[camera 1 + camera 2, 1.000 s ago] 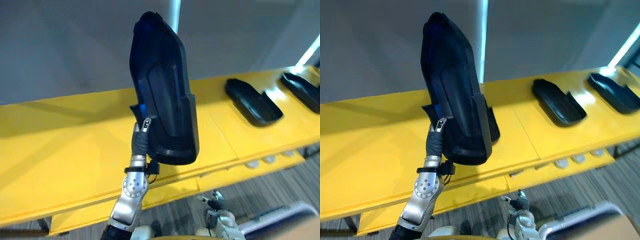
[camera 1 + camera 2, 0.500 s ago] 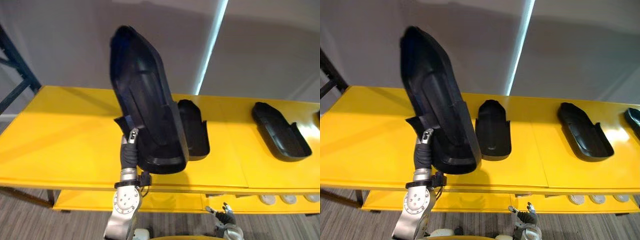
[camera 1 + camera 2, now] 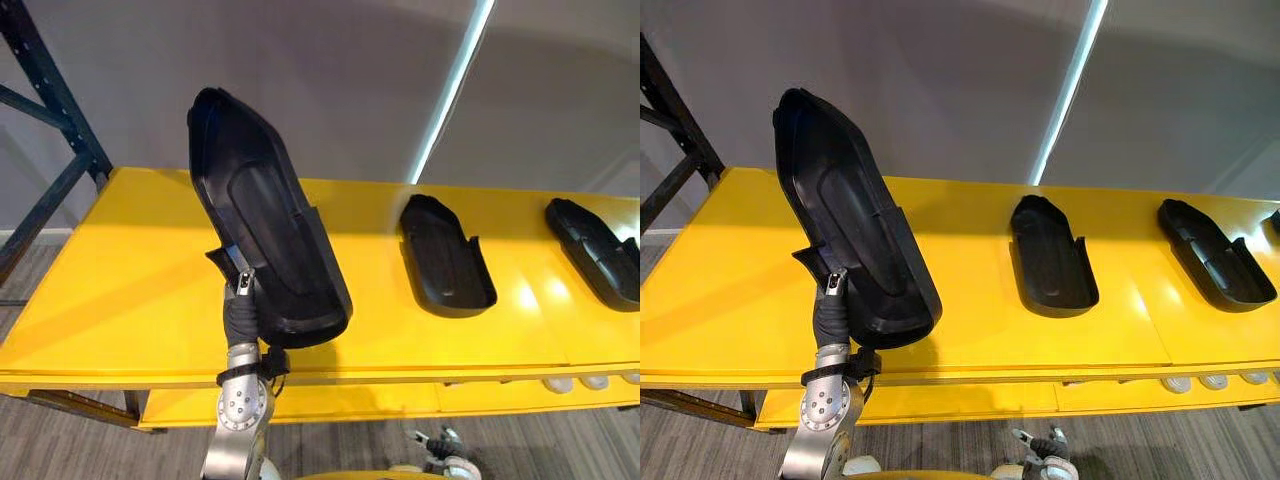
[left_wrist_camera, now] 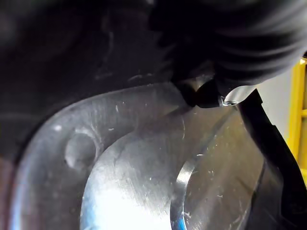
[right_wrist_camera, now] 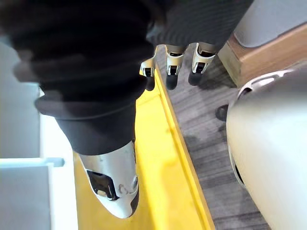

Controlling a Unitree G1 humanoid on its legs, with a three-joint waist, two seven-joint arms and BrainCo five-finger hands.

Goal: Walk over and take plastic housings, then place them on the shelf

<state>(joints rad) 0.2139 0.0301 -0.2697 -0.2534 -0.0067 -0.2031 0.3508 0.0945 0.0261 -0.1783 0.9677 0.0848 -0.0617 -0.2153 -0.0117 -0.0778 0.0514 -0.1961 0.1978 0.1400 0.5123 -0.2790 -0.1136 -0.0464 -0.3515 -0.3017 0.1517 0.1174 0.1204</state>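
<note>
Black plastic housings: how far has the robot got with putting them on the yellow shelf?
Partway: one housing and a second housing already lie flat on the yellow shelf. The left hand has its fingers clamped on a third housing, held on end above the shelf's front edge. What is left is laying that one down on the bare stretch of shelf. The right hand hangs open and low, holding nothing.
</note>
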